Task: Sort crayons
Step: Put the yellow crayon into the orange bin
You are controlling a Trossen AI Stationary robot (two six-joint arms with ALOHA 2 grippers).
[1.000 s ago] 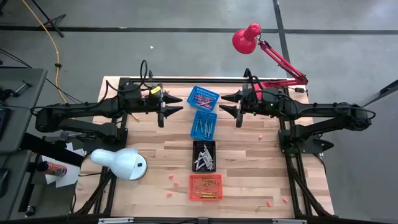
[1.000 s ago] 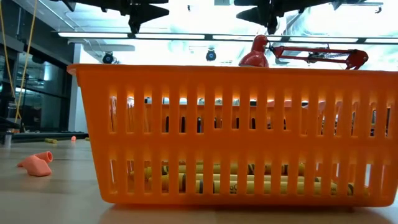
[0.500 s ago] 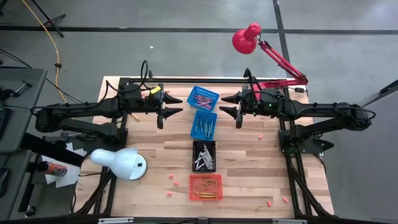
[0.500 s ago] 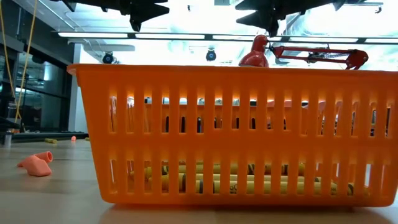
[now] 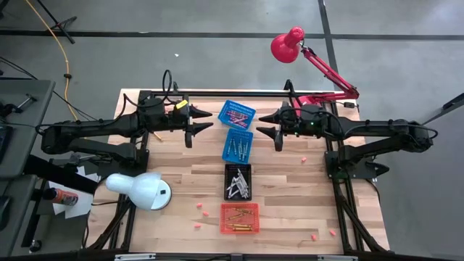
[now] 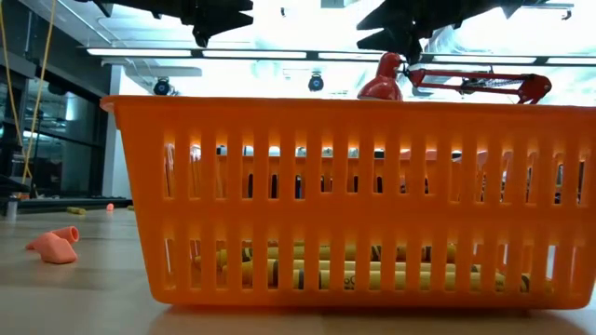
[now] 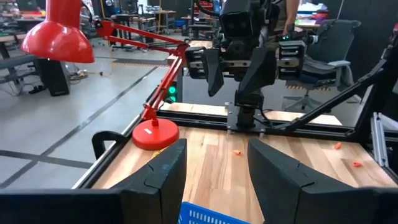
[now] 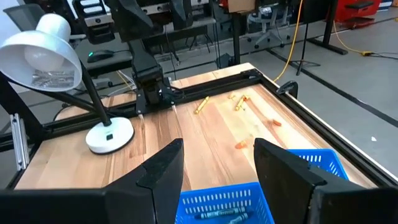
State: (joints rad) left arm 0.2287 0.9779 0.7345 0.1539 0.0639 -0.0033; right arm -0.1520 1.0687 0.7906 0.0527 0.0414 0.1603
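Up at the far end of the bench (image 5: pixel 290 181), the left claw (image 5: pixel 197 122) hangs open and empty beside the blue baskets (image 5: pixel 237 114). Crayons (image 5: pixel 239 214) lie sorted in the four baskets down the middle, and the right claw (image 5: pixel 267 123) hangs open, holding nothing, opposite.

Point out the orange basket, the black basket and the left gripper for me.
orange basket (image 5: pixel 222 218): high view, its left rim.
black basket (image 5: pixel 227 181): high view, its left wall.
left gripper (image 5: pixel 204 122): high view, between its open fingertips.
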